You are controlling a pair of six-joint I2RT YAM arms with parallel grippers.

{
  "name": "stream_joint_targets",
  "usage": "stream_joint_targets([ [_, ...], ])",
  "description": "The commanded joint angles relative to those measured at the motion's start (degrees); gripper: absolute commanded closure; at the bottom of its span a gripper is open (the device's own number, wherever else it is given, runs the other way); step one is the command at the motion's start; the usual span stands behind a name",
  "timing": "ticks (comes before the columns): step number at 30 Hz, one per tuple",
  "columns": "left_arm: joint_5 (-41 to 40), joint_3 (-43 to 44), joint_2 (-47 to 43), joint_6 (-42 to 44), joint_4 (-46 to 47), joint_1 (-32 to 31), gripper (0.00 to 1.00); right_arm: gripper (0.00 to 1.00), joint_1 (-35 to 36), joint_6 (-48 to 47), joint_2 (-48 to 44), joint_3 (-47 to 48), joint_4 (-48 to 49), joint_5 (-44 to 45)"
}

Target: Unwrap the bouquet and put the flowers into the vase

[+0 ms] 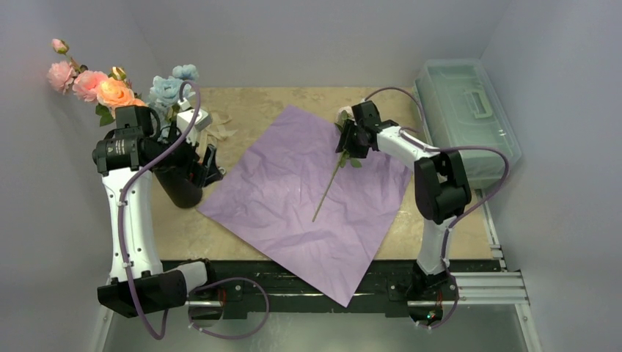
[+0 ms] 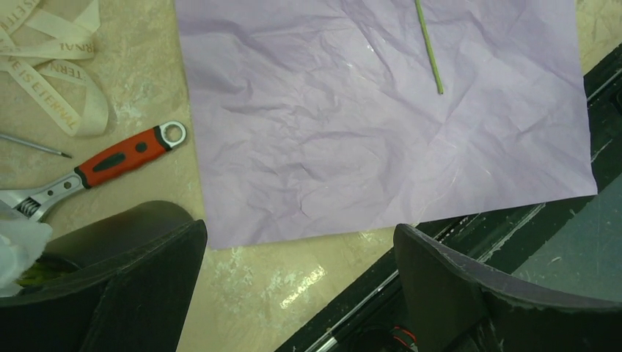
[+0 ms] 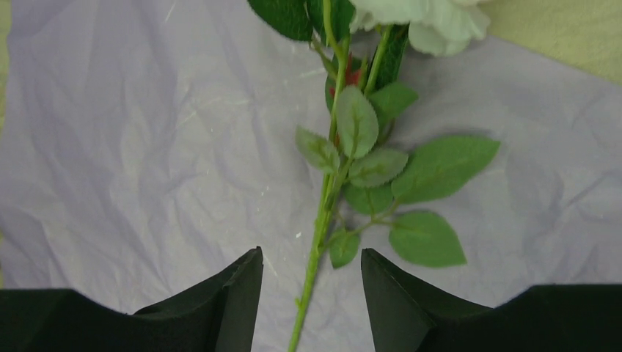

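Observation:
The bouquet's lilac paper (image 1: 286, 191) lies spread flat on the table, also seen in the left wrist view (image 2: 352, 132). One flower lies on it, with its pale head (image 3: 433, 22) far and its green stem (image 1: 326, 187) pointing near. My right gripper (image 1: 345, 143) is low over it. Its jaws (image 3: 310, 253) stand astride the stem (image 3: 323, 213) with a gap on each side, so it is open. Several pink, peach and pale-blue flowers (image 1: 110, 88) stand in the dark vase (image 1: 180, 192) at the left. My left gripper (image 1: 209, 165) hangs open and empty beside the vase (image 2: 301, 231).
A cream ribbon (image 2: 51, 66) and a red-handled wrench (image 2: 110, 165) lie on the table left of the paper. A clear lidded box (image 1: 466, 110) sits at the back right. The black front rail (image 1: 293, 282) runs under the paper's near corner.

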Motion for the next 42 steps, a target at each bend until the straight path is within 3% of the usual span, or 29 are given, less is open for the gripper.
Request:
stream_joint_targets([
  [1,2.9,1.2,0.5,0.1,4.7,-0.5,0.0,0.45,-0.5,0.5,3.7,6.5,-0.3,2.9],
  [14,1.6,2.8,1.9,-3.8,10.0,-0.9,0.0,0.56,-0.5,0.8,12.5,10.7,-1.0,8.4],
  [21,3.2,4.3,4.2,-6.8,12.4,-1.0,0.0,1.0,-0.4,-0.1,10.6,11.8,-1.1,4.3],
  [24,5.1,4.9,6.3,-9.0,12.6,-1.0,0.02,1.0,-0.6,-0.5,6.4,10.8,-0.4,1.1],
  [29,10.1,3.7,7.8,-11.3,13.6,-1.5,0.03,1.0,-0.5,-1.3,-1.7,6.4,8.9,-8.1],
  [35,14.7,6.5,9.9,-13.1,13.6,-1.8,0.0,1.0,-0.5,-2.9,-7.3,6.6,14.8,-15.9],
  [42,26.2,9.6,12.5,-20.3,15.5,-1.8,0.0,1.0,1.5,3.1,-14.7,1.7,28.2,-27.6],
])
